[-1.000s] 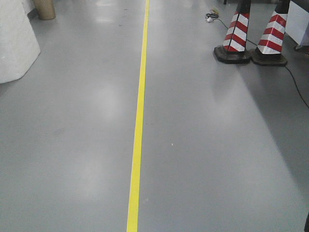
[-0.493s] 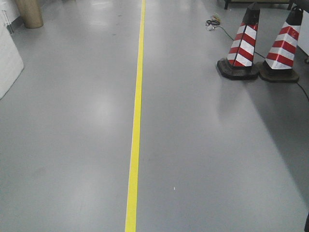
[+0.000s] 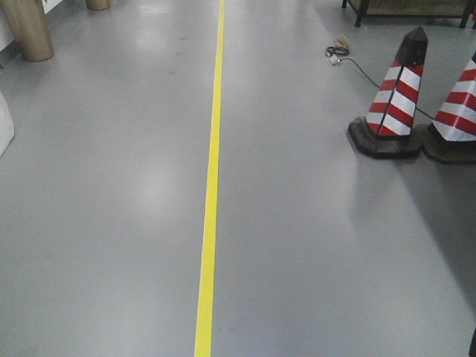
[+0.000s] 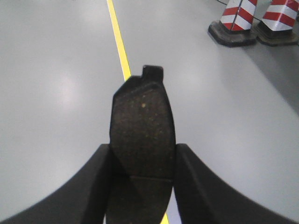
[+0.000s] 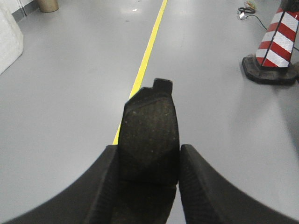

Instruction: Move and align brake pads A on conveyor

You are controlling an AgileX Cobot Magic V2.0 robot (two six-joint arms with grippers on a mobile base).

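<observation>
My left gripper (image 4: 142, 156) is shut on a dark grey-brown brake pad (image 4: 142, 126), clamped across its width near the thin middle groove, its tabbed end sticking out forward. Over in the right wrist view, my right gripper (image 5: 148, 156) is likewise shut on another brake pad (image 5: 149, 135), held the same way. Both pads hang above a grey floor. The conveyor is out of view. Neither arm shows in the front view.
A yellow floor line (image 3: 210, 193) runs straight ahead across the grey floor. Two red-and-white striped cones (image 3: 394, 100) on black bases stand at the right, with a cable (image 3: 343, 58) behind them. A tan cylinder (image 3: 28, 30) stands at the far left.
The front view has shifted: the cones slid right and lower in the frame, the white object at the left has nearly left the picture, and more floor ahead shows.
</observation>
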